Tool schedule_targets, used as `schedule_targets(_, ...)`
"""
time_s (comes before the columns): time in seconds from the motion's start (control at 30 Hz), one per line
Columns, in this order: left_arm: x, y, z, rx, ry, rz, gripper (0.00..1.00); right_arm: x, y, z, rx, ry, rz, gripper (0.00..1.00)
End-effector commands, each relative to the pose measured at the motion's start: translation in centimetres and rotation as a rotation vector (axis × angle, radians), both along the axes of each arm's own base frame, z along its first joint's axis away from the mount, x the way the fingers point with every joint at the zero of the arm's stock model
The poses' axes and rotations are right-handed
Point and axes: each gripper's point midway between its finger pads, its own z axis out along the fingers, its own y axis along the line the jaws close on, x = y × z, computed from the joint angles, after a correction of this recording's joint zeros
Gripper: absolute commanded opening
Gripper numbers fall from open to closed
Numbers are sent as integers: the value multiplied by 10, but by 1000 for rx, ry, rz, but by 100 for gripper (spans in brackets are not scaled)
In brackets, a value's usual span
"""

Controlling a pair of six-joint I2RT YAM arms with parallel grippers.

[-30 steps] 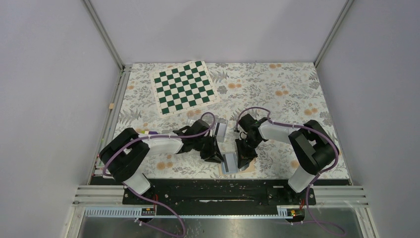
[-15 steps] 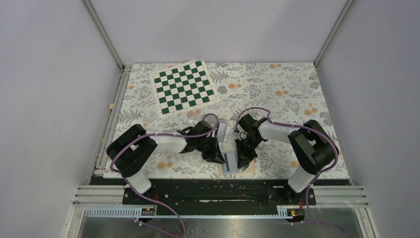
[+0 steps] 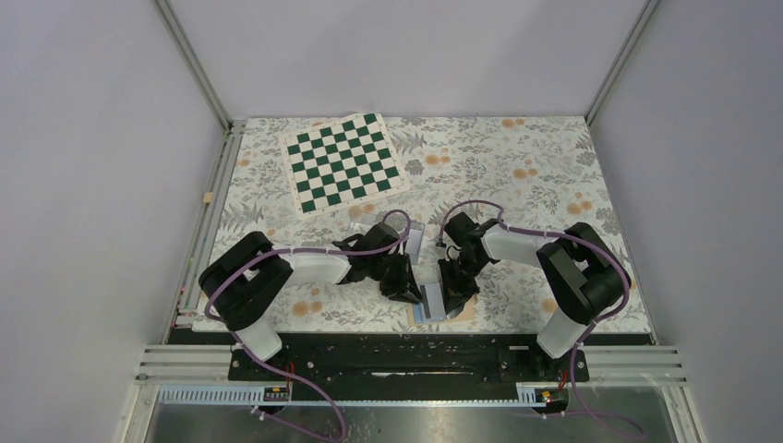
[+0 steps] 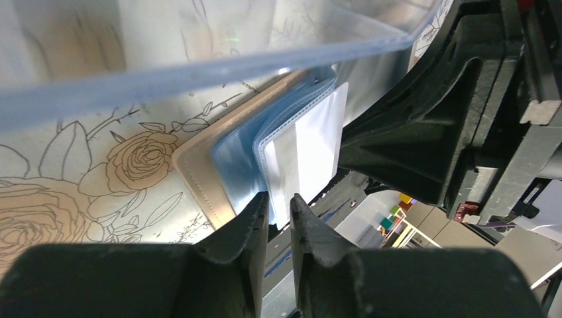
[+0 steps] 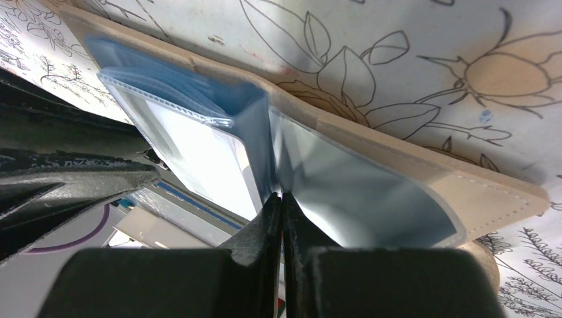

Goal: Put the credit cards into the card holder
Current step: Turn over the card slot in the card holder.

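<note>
The right claw is pinched fully together on a light-blue plastic leaf at the fold of the flat tan folding card holder. The card holder lies opened on the flower-printed table, near its front edge and between the two arms. The left claw sits at the card holder's other side, its fingers a thin slit apart at the lower edge of a clear, stitched-edge sleeve; whether they pinch anything I cannot tell. Against that sleeve lies a thin pale rectangular credit card, just beside the right claw's black finger; whether it sits fully inside I cannot tell. A clear plastic box stands just behind the card holder. Well beyond, a green-and-white chequered mat lies flat towards the table's far left.
</note>
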Motion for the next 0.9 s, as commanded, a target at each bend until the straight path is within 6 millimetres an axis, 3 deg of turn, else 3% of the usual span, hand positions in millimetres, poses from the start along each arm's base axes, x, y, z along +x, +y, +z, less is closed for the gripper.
schedule_targets(0.0, 6, -16, 18, -73, -33, -14, 20, -3, 0, -2, -5, 7, 14, 6)
schedule_targets(0.23, 7, -16, 24, -87, -48, -14, 22, -3, -1, 3, -2, -2, 19, 6)
schedule_targets(0.63, 12, -21, 55, -157, -113, -4, 21, -2, -1, 4, -4, -1, 22, 7)
schedule_targets(0.87, 8, -26, 47, -170, -84, -21, 22, 0, 1, 8, 0, -11, 22, 8)
